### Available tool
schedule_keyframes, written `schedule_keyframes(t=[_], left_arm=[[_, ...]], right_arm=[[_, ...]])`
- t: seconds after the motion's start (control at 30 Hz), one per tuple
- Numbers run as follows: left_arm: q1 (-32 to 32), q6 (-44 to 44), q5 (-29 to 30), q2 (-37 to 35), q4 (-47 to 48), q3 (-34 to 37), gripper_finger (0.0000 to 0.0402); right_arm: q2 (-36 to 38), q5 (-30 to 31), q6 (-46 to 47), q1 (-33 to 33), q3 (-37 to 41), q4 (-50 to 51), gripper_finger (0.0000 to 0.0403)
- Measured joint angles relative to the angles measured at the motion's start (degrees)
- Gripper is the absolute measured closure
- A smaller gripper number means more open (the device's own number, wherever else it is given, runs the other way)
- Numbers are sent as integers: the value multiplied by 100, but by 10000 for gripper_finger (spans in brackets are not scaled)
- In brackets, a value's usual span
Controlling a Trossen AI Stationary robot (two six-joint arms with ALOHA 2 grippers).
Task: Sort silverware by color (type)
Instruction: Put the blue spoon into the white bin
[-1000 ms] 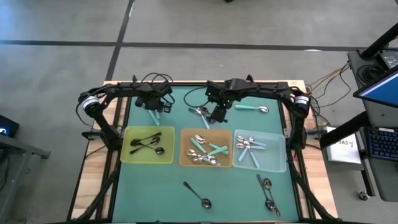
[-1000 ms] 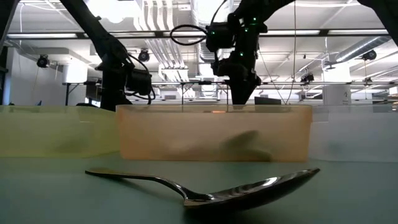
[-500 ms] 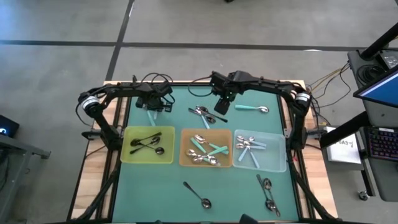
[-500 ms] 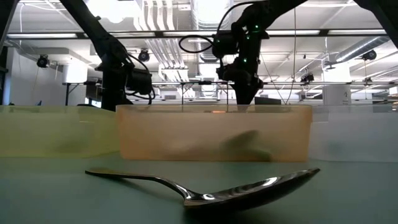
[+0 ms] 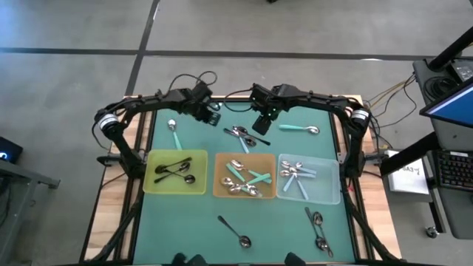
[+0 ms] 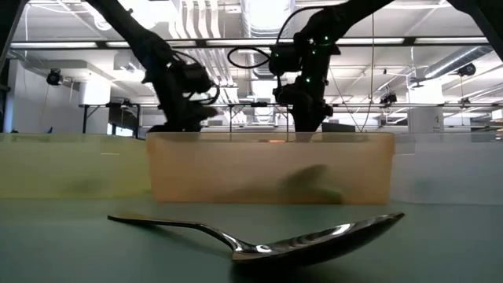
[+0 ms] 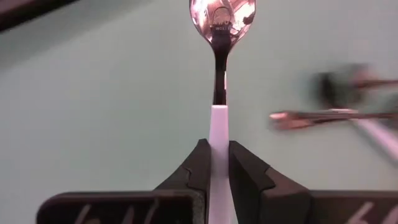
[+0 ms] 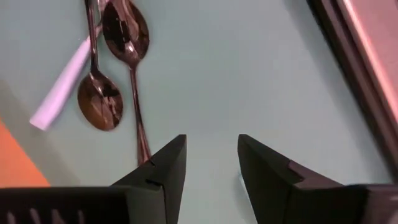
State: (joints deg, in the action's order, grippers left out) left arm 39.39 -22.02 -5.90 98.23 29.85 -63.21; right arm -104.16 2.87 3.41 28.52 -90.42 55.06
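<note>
My left gripper point(image 5: 210, 114) point(image 7: 216, 146) is over the table's far left and is shut on a pale-handled spoon point(image 7: 221, 56). A teal-handled spoon point(image 5: 174, 134) lies flat on the mat to its left. My right gripper point(image 5: 262, 124) point(image 8: 211, 143) hovers open above a loose heap of spoons point(image 5: 240, 134) point(image 8: 102, 93) at the far middle and touches none of them. The yellow tray point(image 5: 151, 185) holds black spoons. Teal-handled spoons lie in the orange tray point(image 5: 219, 188), pale-handled ones in the clear tray point(image 5: 334, 193). My left gripper pinches the spoon's pale handle point(image 7: 219, 124) between its two fingers, which lie along the handle. The handle and the shiny bowl point(image 7: 222, 15) stick straight out past the fingertips, over the green mat.
A teal-handled spoon point(image 5: 299, 129) lies at the far right. One dark spoon point(image 5: 235, 230) point(image 6: 314, 236) rests on the near middle of the mat, and a few more point(image 5: 319, 230) at the near right. The three trays stand in a row across the middle.
My left gripper has shut and swung from the far left toward the table's right, and the teal-handled spoon beneath its old spot now lies uncovered. My right gripper first drew back from the orange tray toward the far edge, then held still.
</note>
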Motion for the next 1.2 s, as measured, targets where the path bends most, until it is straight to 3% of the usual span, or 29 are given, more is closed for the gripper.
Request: schedule_keyframes(t=[0.17,0.33,0.6,0.83,1.2], left_arm=[[-146,116,-873,-32,-1058,-186,383],[-195,-318,-938,14,-1944,-228,383],[-161,-951,-299,14,-2286,-228,383],[-169,-1501,-264,14,-3099,-228,384],[-163,-1861,-320,-43,-3455,-232,384]], right_arm=[[0,-953,707,149,403,-671,275],[0,-1380,1309,88,554,-1426,280],[176,-1391,1743,-9,571,-2572,278],[205,-1386,2423,-11,573,-4209,281],[225,-959,2622,-11,580,-4407,282]])
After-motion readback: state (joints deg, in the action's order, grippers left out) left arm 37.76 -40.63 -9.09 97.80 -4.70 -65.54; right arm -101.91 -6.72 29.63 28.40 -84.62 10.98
